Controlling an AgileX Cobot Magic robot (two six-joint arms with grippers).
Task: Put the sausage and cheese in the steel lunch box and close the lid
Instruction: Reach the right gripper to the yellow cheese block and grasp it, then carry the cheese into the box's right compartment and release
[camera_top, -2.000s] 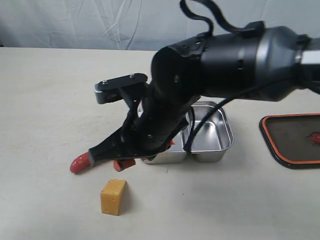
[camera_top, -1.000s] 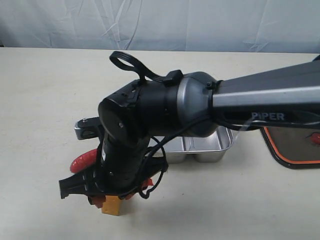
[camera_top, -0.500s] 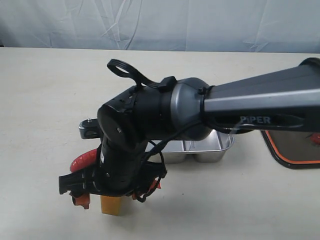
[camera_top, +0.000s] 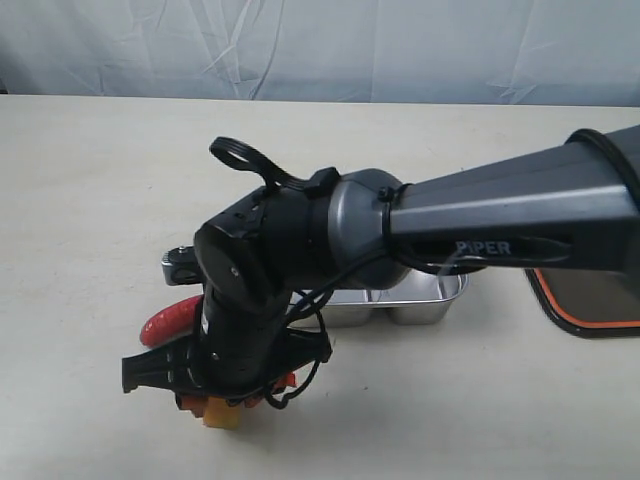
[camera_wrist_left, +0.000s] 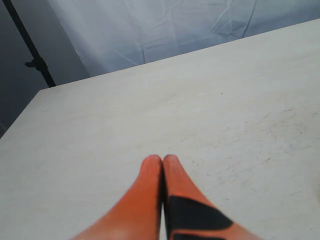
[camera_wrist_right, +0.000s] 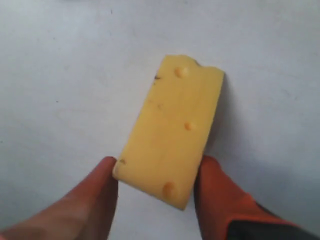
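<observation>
The yellow-orange cheese (camera_wrist_right: 172, 135) lies on the table, with my right gripper (camera_wrist_right: 157, 165) shut on it; its orange fingers (camera_wrist_right: 100, 190) press both long sides. In the exterior view only a corner of the cheese (camera_top: 222, 417) shows under the right gripper (camera_top: 235, 400). The red sausage (camera_top: 170, 322) lies just behind, partly hidden by the wrist. The steel lunch box (camera_top: 420, 300) is mostly hidden behind the right arm. The dark lid (camera_top: 590, 300) lies orange-seal-up at the right edge. My left gripper (camera_wrist_left: 162, 160) is shut on nothing above bare table.
The right arm (camera_top: 480, 235) stretches across the middle of the exterior view from the right. A white cloth backdrop (camera_top: 320, 45) hangs behind the table's far edge. A black stand (camera_wrist_left: 30, 50) stands beyond the table corner in the left wrist view.
The right arm swung from the box toward the front and came down over the cheese. Its fingers have drawn in against the cheese's sides. The sausage has not moved.
</observation>
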